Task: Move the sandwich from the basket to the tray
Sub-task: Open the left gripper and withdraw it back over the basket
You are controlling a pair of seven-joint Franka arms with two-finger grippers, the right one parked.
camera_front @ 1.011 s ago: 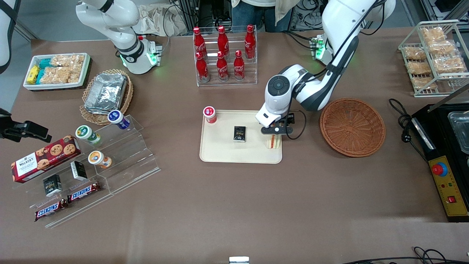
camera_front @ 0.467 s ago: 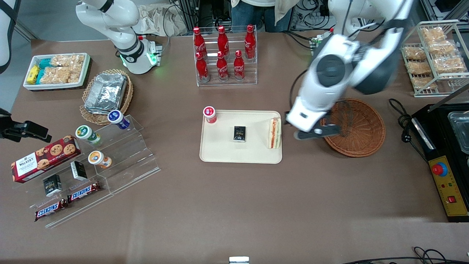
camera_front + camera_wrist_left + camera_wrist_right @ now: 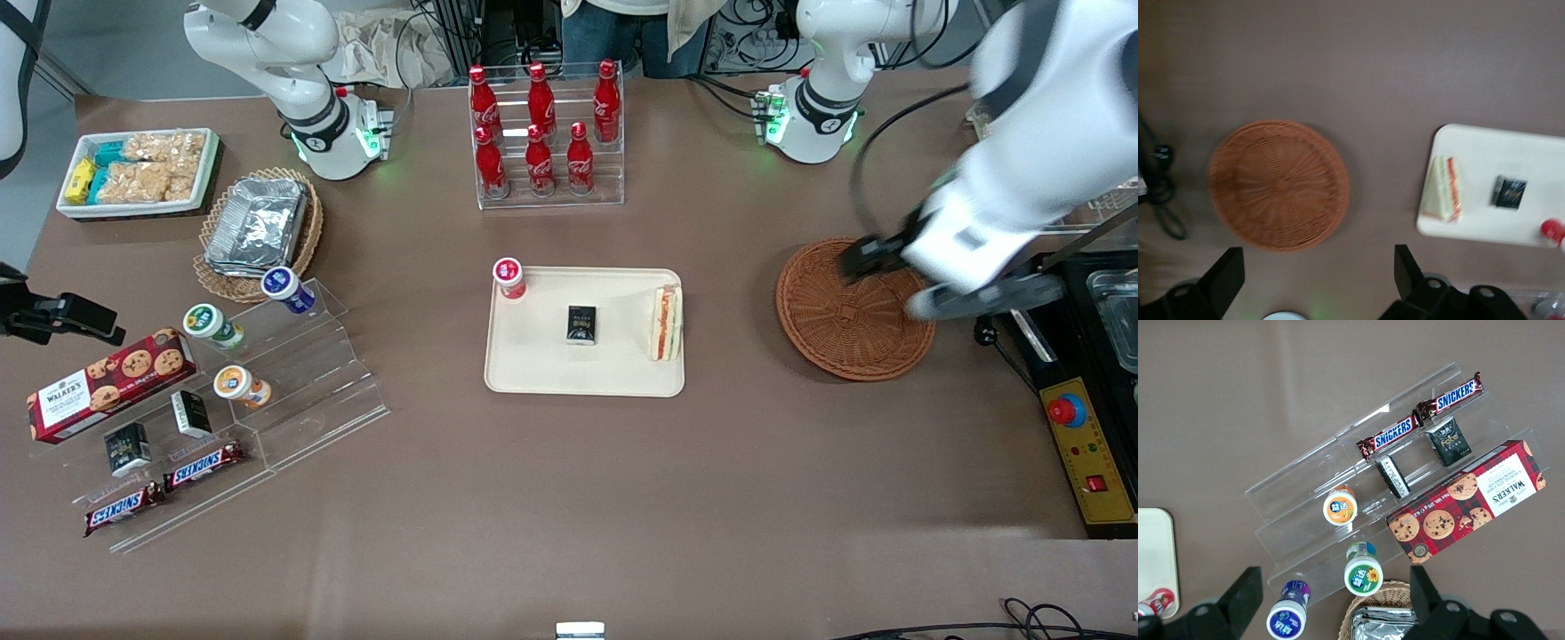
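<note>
The sandwich (image 3: pixel 665 323) is resting on the tray (image 3: pixel 533 369) at center frame. The gripper (image 3: pixel 1318 277), fingers spread wide and empty, is hovering above the basket (image 3: pixel 853 311) at right.

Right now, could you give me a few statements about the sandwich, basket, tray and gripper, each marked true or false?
1. The sandwich lies on the tray. True.
2. The basket holds foil trays. False: it is empty.
3. The gripper is open and holds nothing. True.
4. The gripper is above the tray. False: it is up over the basket's edge, toward the working arm's end.
5. A small black box shares the tray. True.
</note>
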